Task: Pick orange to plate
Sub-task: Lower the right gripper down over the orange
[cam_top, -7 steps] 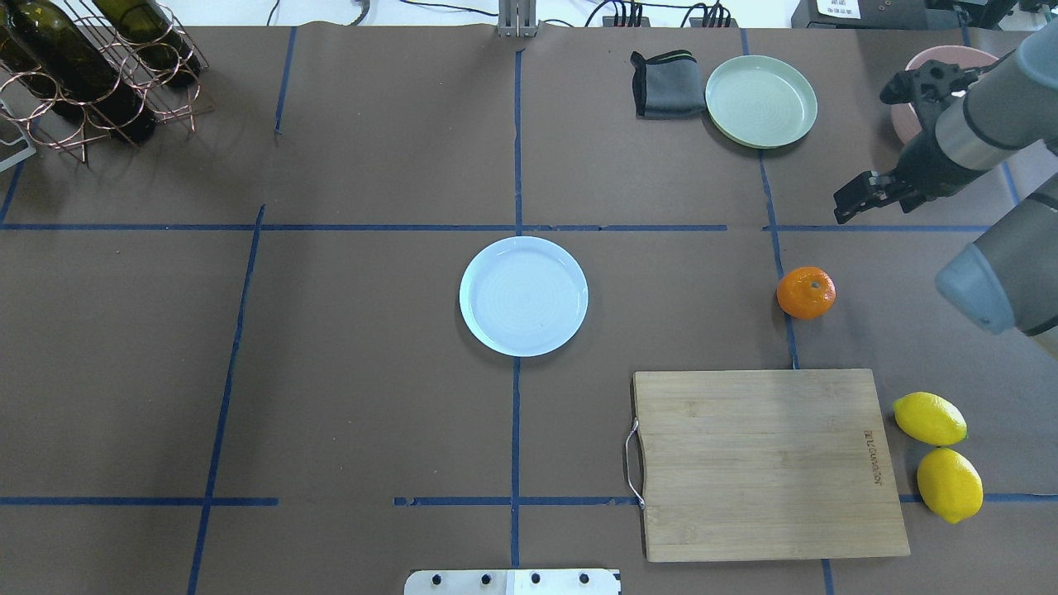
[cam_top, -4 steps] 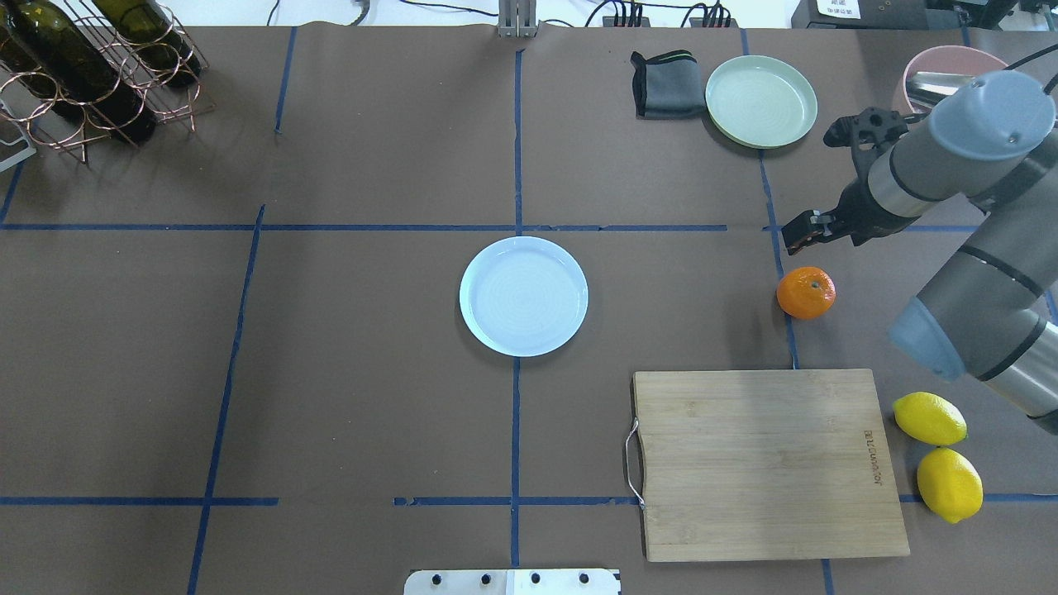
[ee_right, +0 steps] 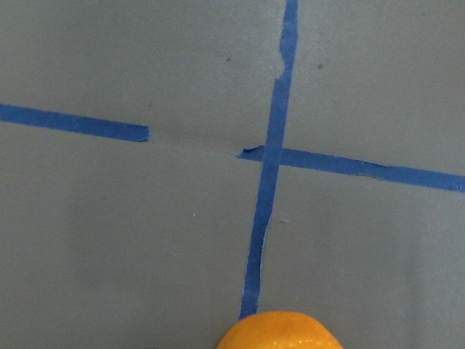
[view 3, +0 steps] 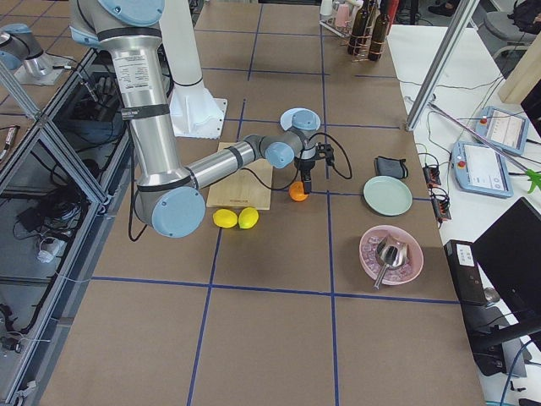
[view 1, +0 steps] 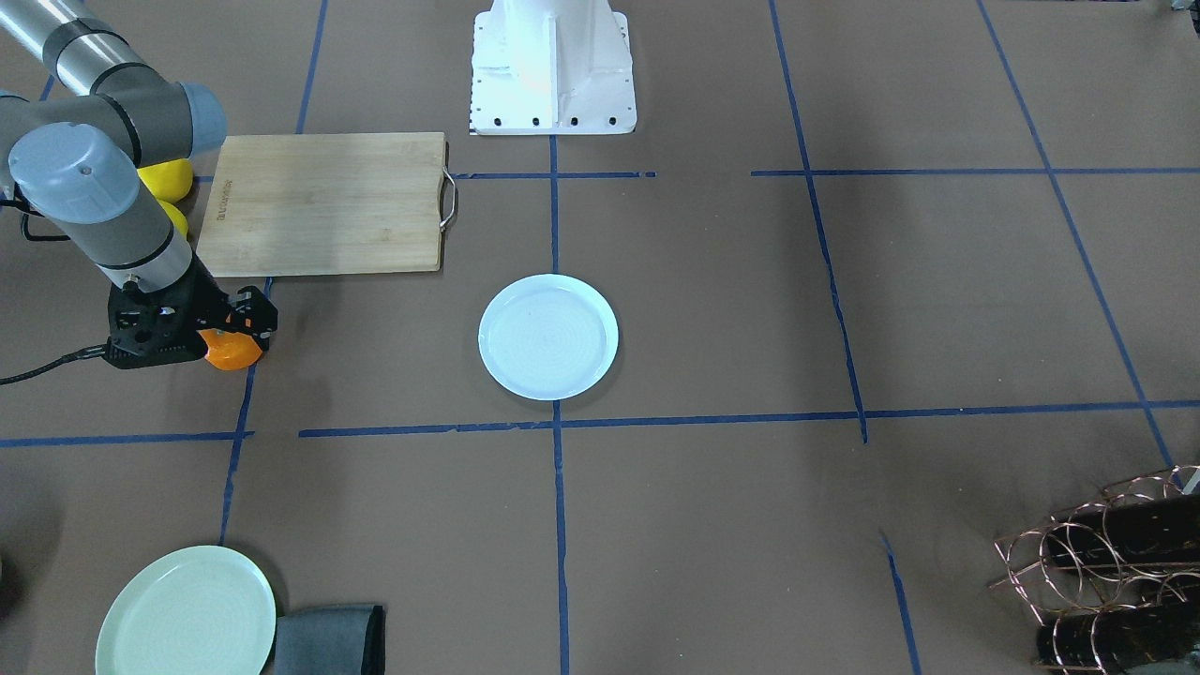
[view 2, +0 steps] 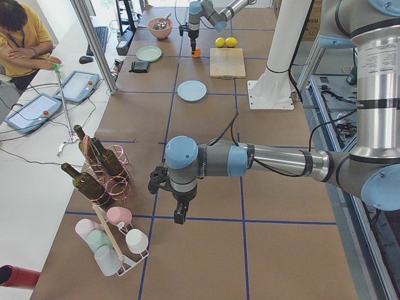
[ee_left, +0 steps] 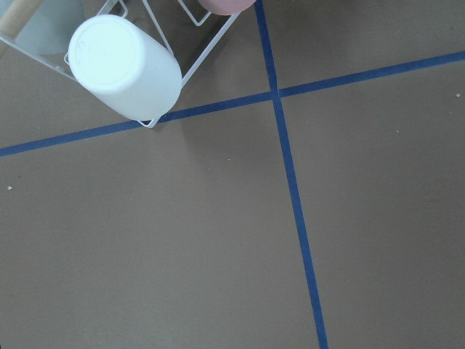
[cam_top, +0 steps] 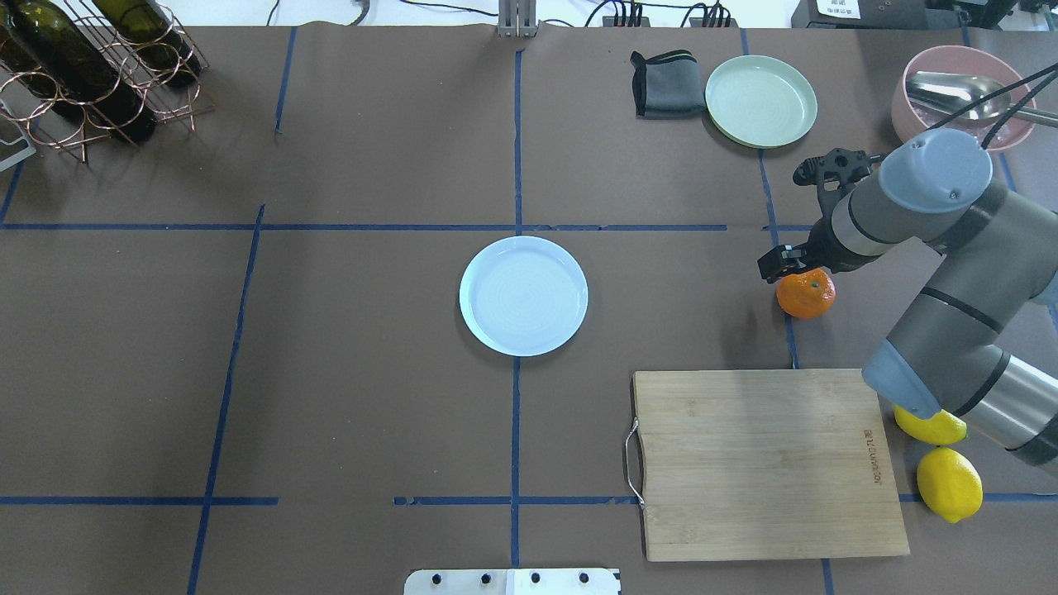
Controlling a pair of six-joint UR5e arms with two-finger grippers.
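While orange [cam_top: 808, 297] sits unlifted on desk [cam_top: 372, 330] | right gripper [cam_top: 779, 264] poised just over it, open | plate [cam_top: 523, 296] bare | grasp, transfer remain.

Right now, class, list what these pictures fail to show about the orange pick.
- Orange: in the right wrist view, cut off by the bottom edge.
- One lemon: overhead, partly under that arm.
- Left gripper: shows only in the left side view.
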